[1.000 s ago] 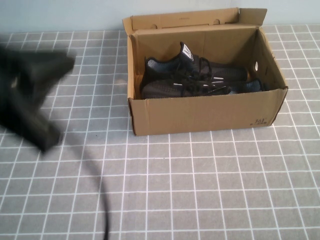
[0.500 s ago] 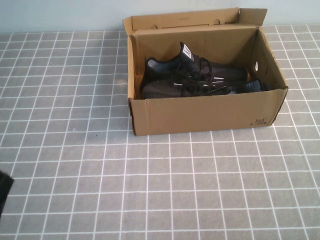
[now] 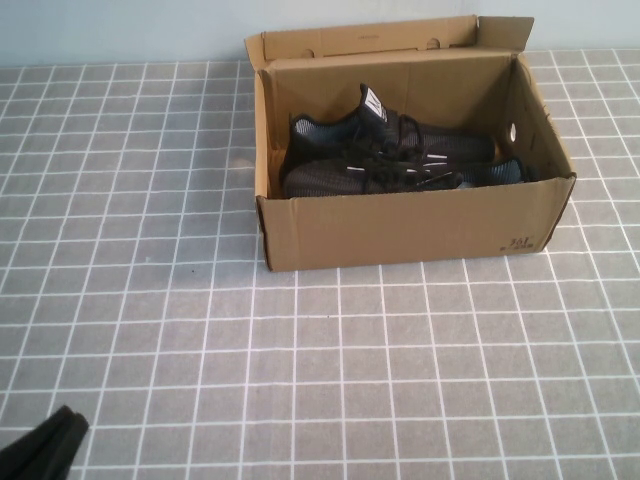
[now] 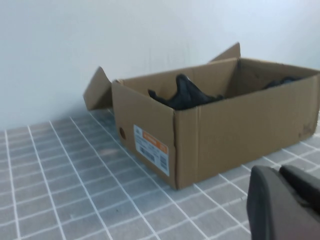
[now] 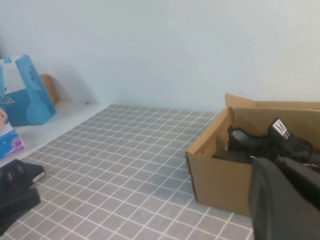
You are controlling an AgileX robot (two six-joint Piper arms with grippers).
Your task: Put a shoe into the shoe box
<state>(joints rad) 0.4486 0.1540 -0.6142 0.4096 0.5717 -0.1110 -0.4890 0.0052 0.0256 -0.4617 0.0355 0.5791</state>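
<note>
The brown cardboard shoe box stands open at the back middle of the table. Two black knit shoes lie inside it side by side: the near shoe and the far shoe with a white tongue label. The box and a shoe also show in the left wrist view, and the box and a shoe in the right wrist view. My left gripper is at the near left corner, shut and empty. My right gripper is shut and empty, out of the high view.
The table has a grey tiled surface with white lines. A white label is on the box's end wall. Blue packages sit beyond the table's left side and a black object is at its near left in the right wrist view.
My left arm has pulled back from the left side of the table toward the near left corner. The box and both shoes have not moved.
</note>
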